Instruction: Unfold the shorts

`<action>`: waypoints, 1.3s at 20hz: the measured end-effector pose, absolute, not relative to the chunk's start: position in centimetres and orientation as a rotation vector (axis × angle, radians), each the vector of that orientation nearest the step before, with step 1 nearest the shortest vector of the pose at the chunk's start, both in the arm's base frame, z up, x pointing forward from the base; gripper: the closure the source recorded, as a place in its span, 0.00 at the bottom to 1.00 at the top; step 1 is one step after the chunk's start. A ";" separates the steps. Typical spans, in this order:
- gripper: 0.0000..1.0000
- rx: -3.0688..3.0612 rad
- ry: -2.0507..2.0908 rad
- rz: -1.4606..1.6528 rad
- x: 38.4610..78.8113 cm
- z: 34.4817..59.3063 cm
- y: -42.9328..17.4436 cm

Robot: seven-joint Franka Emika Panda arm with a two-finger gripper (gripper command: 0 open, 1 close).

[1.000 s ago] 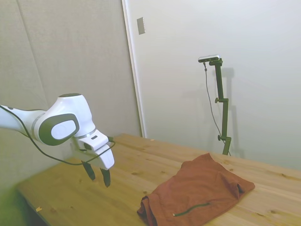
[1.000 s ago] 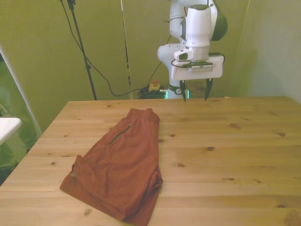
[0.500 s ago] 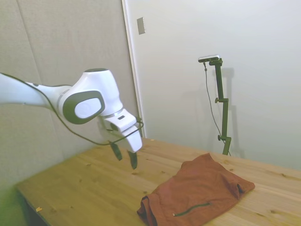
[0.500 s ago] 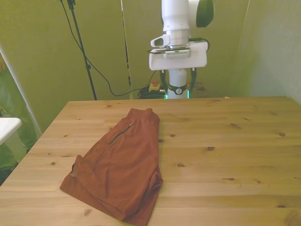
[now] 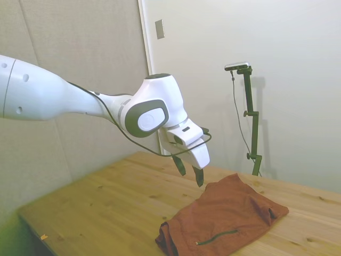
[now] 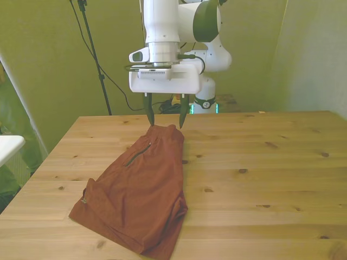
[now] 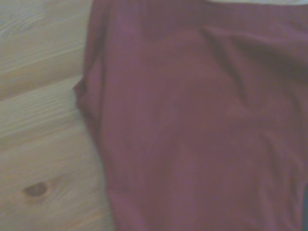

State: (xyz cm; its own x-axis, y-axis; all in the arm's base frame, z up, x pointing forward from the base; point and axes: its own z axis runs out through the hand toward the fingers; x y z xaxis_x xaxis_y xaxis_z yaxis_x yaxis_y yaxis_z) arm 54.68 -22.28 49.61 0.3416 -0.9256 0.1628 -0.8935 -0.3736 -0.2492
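- Wooden surface (image 6: 260, 162) under plain walls carries just one item, the shorts (image 6: 138, 187), which you see folded over on themselves and lying flat toward the front view's left, running from near the far edge down to the near edge.
- On them you can pick out the thin dark zipper line (image 6: 137, 154) near the far end; the wrist view shows the same rust-red cloth (image 7: 202, 125) next to bare wood.
- Your hand (image 6: 165, 115) hangs in the air with its fingers apart and pointing down, holding nothing, high above the shorts and not touching them.
- To do this step well, I'd suggest you lower onto an edge of the top layer only, pinch that single ply, and avoid catching the layer beneath.
- Judging by the fold, you would then carry that ply sideways and low, so the cloth opens without dragging the whole garment.
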 end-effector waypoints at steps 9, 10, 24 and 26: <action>0.00 -2.241 1.910 -0.505 59.8 45.5 -33.5; 0.00 -2.227 1.926 -0.504 60.5 44.7 -34.3; 1.00 -2.046 2.139 -0.504 65.7 38.1 -39.9; 1.00 -2.047 2.137 -0.496 65.8 37.7 -39.8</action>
